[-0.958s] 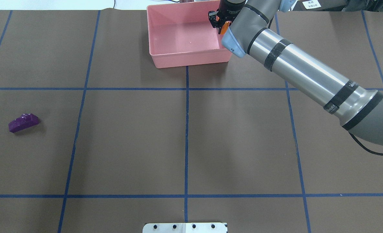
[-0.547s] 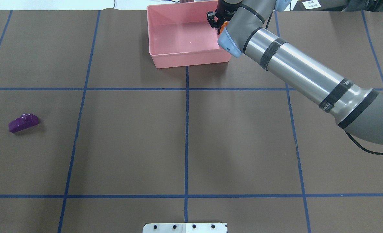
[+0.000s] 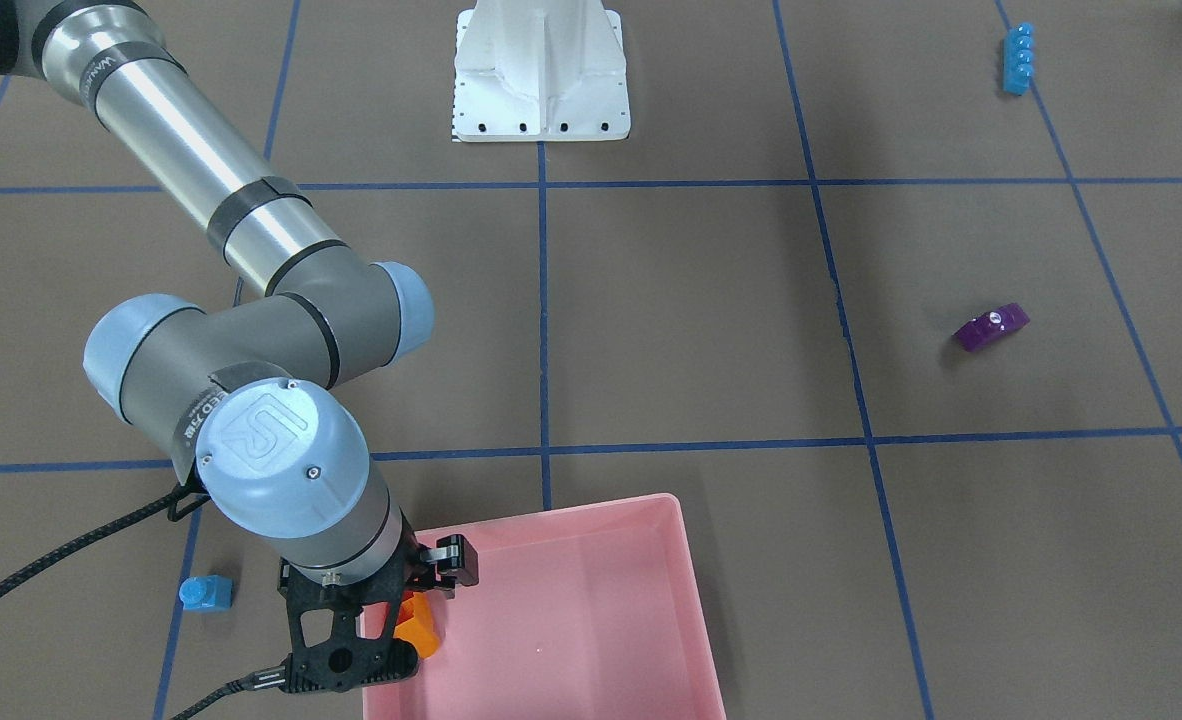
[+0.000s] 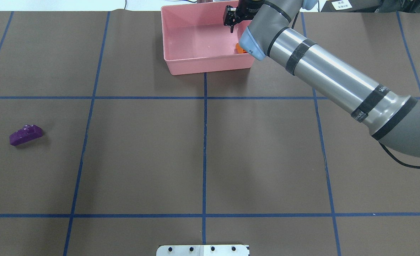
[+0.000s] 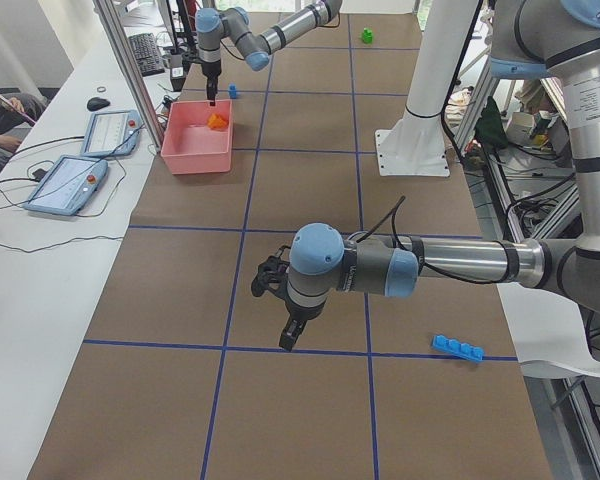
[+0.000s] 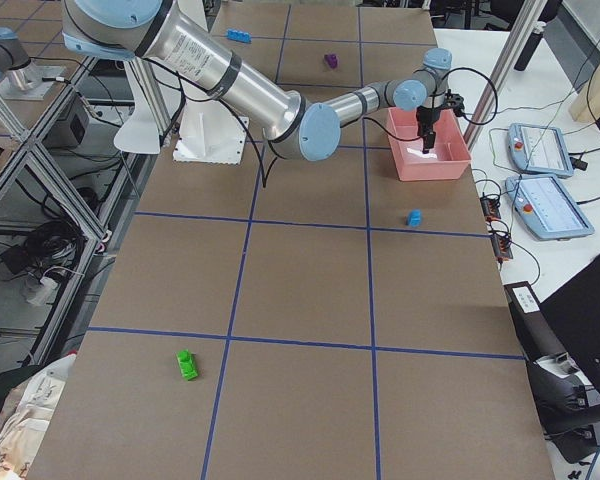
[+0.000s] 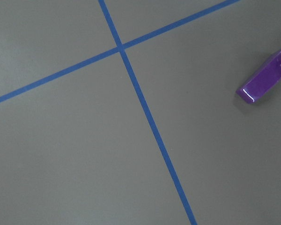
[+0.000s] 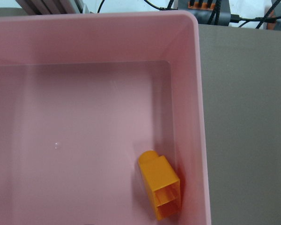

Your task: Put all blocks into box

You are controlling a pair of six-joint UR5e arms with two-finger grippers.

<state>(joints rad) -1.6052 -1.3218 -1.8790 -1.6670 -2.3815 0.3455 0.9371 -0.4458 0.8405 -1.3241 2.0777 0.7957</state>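
The orange block lies loose on the floor of the pink box, close to its right wall. My right gripper hangs open above that corner with nothing between its fingers. The purple block rests on the brown mat at far left and also shows in the left wrist view. A long blue block, a small blue block and a green block lie scattered on the mat. My left gripper hovers over the mat; I cannot tell if it is open or shut.
The white robot base stands at the table's near middle edge. Two tablets and cables lie on the white bench beyond the box. A person's arm shows at that bench. Blue tape lines cross the mat.
My right gripper has opened and let go of the orange block, which has dropped to the box floor. The gripper has shifted slightly toward the box's far side.
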